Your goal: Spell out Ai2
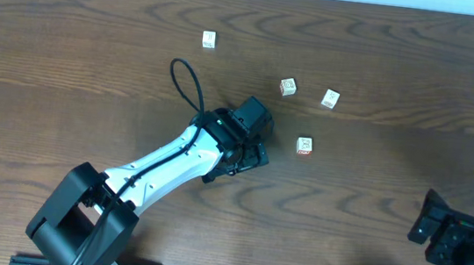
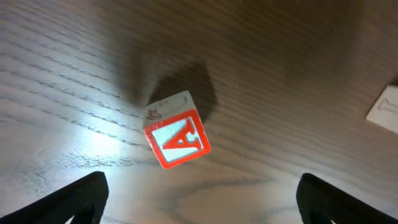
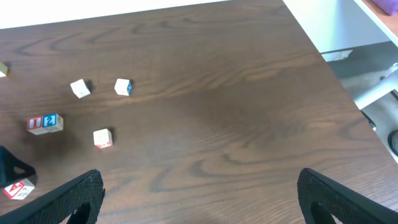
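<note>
A block with a red-framed letter A (image 2: pixel 177 138) lies tilted on the table in the left wrist view, just ahead of my open left gripper (image 2: pixel 202 190). The fingers stand wide on either side and do not touch it. In the overhead view the left gripper (image 1: pixel 253 150) hides this block. The right wrist view shows it at the lower left (image 3: pixel 18 188), plus a block with red and blue faces (image 3: pixel 45 123). My right gripper (image 3: pixel 199 183) is open and empty, parked at the table's near right (image 1: pixel 432 228).
Other small blocks lie loose on the wooden table: one to the right of the left gripper (image 1: pixel 304 146), two behind it (image 1: pixel 288 87) (image 1: pixel 331 98), one far back left (image 1: pixel 209 39). A pale block edge (image 2: pixel 387 109) shows at the left wrist view's right edge.
</note>
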Controlling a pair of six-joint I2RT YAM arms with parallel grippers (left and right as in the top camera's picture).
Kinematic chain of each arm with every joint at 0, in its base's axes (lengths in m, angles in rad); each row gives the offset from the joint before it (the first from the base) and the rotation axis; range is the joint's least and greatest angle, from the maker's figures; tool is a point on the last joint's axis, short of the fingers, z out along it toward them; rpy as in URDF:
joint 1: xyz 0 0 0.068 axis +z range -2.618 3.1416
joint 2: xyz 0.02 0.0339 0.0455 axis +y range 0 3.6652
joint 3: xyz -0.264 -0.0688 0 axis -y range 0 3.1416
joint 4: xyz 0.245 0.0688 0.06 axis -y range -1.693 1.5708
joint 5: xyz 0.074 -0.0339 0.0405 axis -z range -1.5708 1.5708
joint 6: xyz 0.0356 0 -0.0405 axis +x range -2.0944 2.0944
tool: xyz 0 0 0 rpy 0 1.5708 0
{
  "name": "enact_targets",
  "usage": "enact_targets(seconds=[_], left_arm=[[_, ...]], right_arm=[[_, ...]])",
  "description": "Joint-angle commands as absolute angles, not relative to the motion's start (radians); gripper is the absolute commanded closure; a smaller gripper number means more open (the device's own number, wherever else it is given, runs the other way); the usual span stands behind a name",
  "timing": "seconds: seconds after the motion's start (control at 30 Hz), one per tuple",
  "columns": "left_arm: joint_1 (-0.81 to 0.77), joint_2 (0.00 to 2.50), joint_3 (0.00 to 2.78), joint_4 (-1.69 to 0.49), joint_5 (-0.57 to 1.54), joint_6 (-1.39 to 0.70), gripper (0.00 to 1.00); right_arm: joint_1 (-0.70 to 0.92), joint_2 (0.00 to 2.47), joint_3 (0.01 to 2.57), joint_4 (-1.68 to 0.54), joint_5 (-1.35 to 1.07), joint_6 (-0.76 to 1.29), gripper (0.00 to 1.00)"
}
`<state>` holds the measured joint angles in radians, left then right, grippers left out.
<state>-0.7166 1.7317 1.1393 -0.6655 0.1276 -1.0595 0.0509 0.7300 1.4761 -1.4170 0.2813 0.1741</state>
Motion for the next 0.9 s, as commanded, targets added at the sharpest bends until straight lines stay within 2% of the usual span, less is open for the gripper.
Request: enact_targets(seconds=[0.0, 0.27, 0.3, 0.4, 0.87], left_arm=[[-0.721, 1.732, 1.134, -0.672, 0.078, -1.162, 0.01], [-0.733, 1.747, 1.134, -0.672, 0.058, -1.251, 0.0], [-0.734, 1.747, 1.134, -0.672, 0.039, -1.272, 0.05], [-0.735, 1.748, 1.134, -0.672, 0.014, -1.309, 0.07], [-0.734, 1.833, 1.134, -0.665, 0.023, -1.317, 0.08]], right_arm=[[0.038, 0.727, 1.475, -1.419, 0.281, 0.171, 0.01], [0.038, 0.727, 1.475, -1.422, 0.281, 0.171, 0.01], [0.038, 0.727, 1.475, -1.422, 0.281, 0.171, 0.01], [0.038, 0.727, 1.475, -1.422, 0.281, 0.171, 0.01], [0.038, 0.727, 1.475, -1.431, 0.281, 0.171, 0.01]])
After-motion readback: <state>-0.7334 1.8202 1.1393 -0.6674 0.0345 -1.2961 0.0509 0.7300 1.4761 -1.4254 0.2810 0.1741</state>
